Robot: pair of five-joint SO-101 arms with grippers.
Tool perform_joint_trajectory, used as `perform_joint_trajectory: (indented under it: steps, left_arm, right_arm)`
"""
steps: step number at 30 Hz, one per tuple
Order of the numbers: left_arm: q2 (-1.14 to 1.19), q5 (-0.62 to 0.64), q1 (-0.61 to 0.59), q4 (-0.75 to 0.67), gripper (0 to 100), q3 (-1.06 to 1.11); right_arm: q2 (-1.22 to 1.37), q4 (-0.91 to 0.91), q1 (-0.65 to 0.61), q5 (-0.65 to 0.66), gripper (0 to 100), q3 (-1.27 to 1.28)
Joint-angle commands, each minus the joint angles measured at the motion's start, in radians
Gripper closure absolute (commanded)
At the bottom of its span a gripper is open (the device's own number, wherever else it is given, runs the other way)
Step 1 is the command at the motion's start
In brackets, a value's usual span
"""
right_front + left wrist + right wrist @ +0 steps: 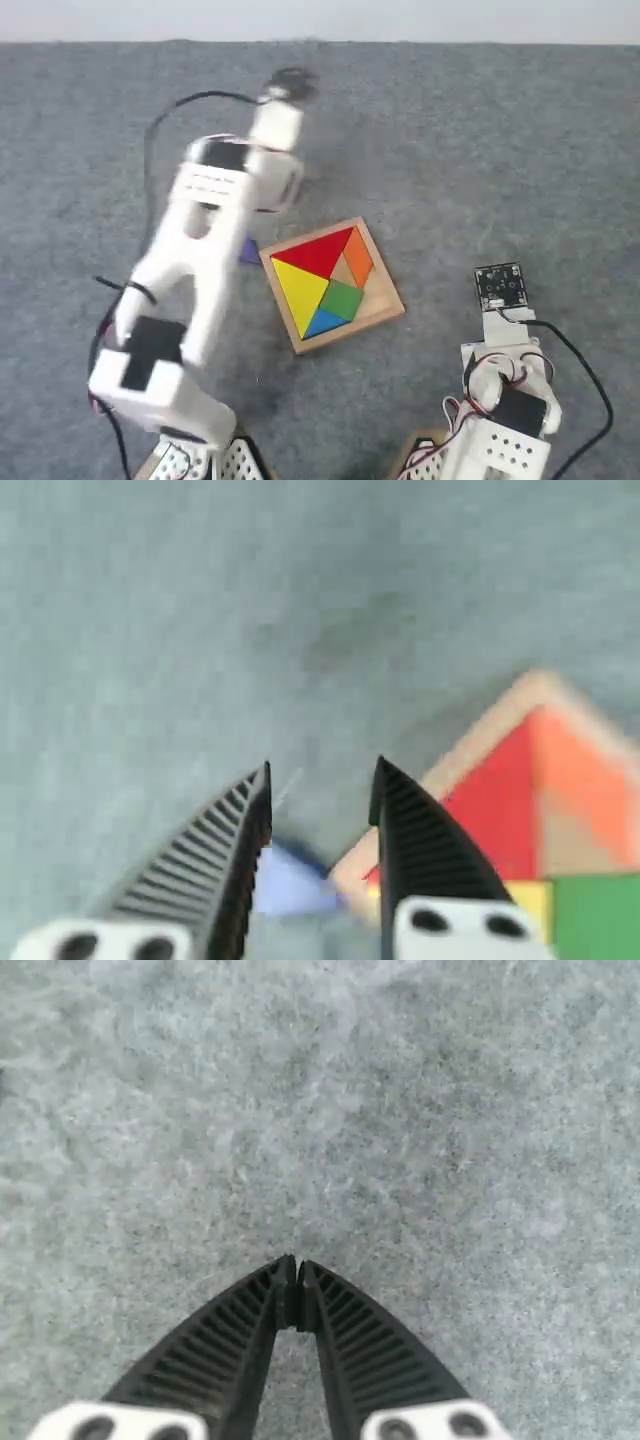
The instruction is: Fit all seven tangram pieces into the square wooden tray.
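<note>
One blue piece (pixel 290 885) outside tray (pixel 470 742); part-open left hand (pixel 322 770) above may snag tray corner. Right hand (pixel 297 1278) closed.

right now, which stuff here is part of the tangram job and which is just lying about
For the job: wooden tray; red piece, yellow piece, orange piece, green piece and blue piece in it; purple piece beside the tray; left gripper, part open near it.
Just lying about: grey mat; black cable; right gripper, shut over the mat.
</note>
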Motion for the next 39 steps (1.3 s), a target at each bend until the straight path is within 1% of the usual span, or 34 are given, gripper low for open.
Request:
perform_joint_trajectory:
  steps: [1,4,7,9,11,14,20,22,26,30,32,35,39]
  left_arm:
    - [0.078,-0.021,-0.118,0.055,85,0.002]
    - [0.138,0.044,-0.161,0.057,85,-0.010]
    - [0.164,0.187,-0.190,0.058,84,-0.027]
    - [0.166,0.290,-0.199,0.063,79,-0.027]
    - [0.170,0.356,-0.196,0.101,75,-0.027]
    - [0.175,0.387,-0.193,0.169,71,-0.027]
    - [0.176,0.391,-0.241,0.230,71,-0.019]
    - [0.178,0.425,-0.247,0.241,71,-0.019]
    - [0.212,0.563,-0.247,0.245,71,-0.025]
    - [0.301,0.813,-0.247,0.247,71,-0.025]
    - [0.351,0.902,-0.247,0.247,71,-0.036]
    - [0.408,0.918,-0.249,0.262,71,-0.102]
    - [0.491,0.918,-0.250,0.347,71,-0.257]
  right_arm:
    - [-0.021,0.005,0.010,0.008,96.5,0.012]
    - [-0.021,0.005,0.010,0.008,96.5,0.012]
    - [-0.021,0.005,0.010,0.008,96.5,0.012]
    - [-0.021,0.005,0.010,0.008,96.5,0.012]
    - [-0.021,0.005,0.010,0.008,96.5,0.012]
    - [-0.021,0.005,0.010,0.008,96.5,0.012]
    - [-0.021,0.005,0.010,0.008,96.5,0.012]
    - [-0.021,0.005,0.010,0.008,96.5,0.012]
    - [-0.021,0.005,0.010,0.008,96.5,0.012]
    - [-0.021,0.005,0.010,0.008,96.5,0.012]
    - [-0.021,0.005,0.010,0.008,96.5,0.012]
    - [-0.021,0.005,0.010,0.008,96.5,0.012]
    - [-0.021,0.005,0.010,0.008,96.5,0.012]
